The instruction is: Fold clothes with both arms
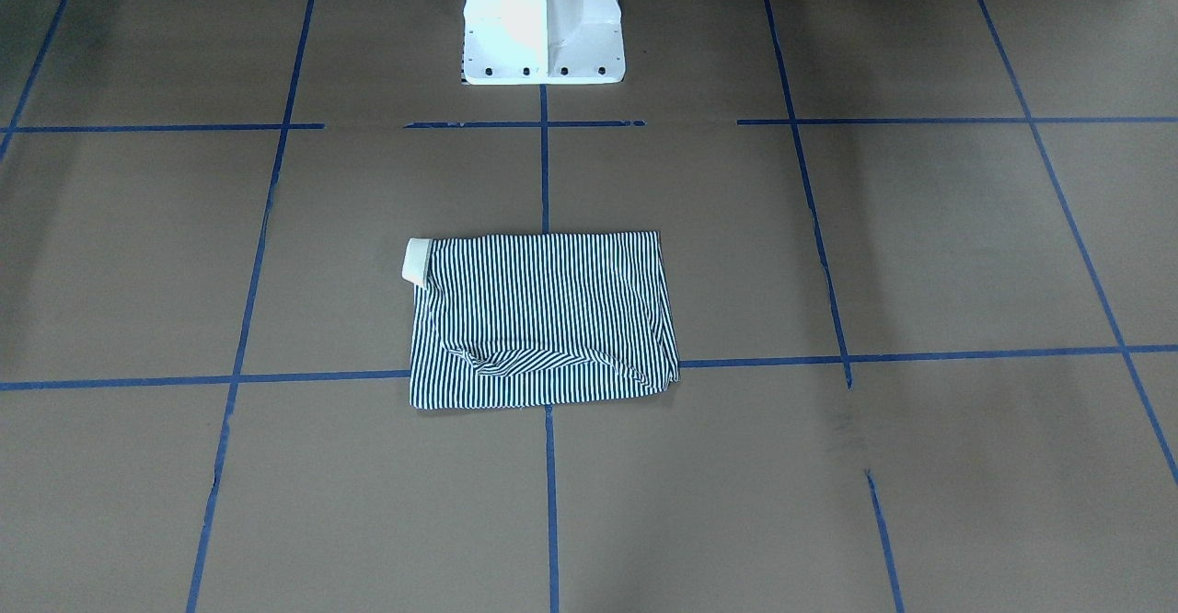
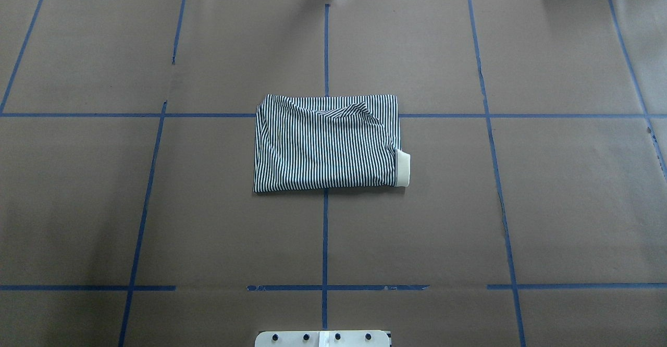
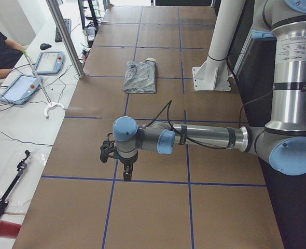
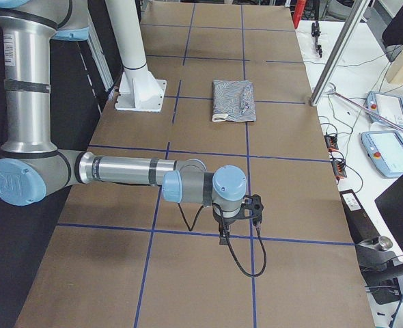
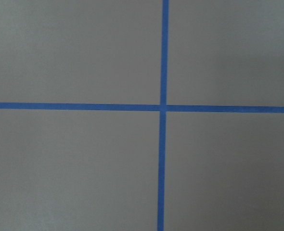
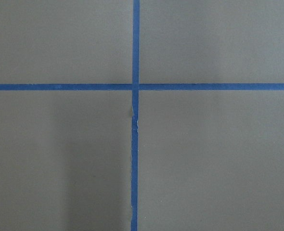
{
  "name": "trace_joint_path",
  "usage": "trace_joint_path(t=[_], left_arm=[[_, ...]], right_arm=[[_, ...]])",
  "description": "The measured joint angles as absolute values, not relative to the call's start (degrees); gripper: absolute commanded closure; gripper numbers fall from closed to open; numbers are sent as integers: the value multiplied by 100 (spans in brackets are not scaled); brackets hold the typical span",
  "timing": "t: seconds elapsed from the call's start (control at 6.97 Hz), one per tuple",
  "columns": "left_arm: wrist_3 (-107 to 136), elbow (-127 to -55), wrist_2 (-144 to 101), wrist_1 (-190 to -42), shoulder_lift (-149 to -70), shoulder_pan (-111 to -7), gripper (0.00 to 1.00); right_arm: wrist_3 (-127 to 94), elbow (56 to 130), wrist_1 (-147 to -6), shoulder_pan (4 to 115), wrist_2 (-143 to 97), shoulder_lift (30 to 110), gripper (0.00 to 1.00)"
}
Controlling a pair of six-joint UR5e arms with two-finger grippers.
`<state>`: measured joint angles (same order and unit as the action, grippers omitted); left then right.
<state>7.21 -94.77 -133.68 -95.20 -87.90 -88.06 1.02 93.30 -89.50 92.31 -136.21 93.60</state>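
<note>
Navy-and-white striped polo shirt (image 2: 325,144), folded to a rectangle with its cream collar (image 2: 403,168) protruding, lies at the centre of the brown paper-covered table (image 2: 547,206), away from every edge. Black left gripper (image 3: 126,174) and black right gripper (image 4: 223,236) hang near opposite ends, well apart from the shirt; whether their jaws are spread cannot be told. Folding appears complete, so hold both arms clear and leave the packet undisturbed.

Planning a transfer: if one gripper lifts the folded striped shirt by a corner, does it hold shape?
Probably not: the striped shirt is thin cloth in loose layers, with a soft ridge near its far edge, so it would likely droop and unfold. Pushed across the brown paper, it may bunch rather than slide; the cream collar pokes out.
</note>
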Motion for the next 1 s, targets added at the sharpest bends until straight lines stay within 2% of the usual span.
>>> trace_joint_path(t=[1.0], left_arm=[[721, -9518, -13368, -9519, -8789, -8911, 0]], right_arm=[[116, 9342, -8931, 9231, -13638, 9432, 0]])
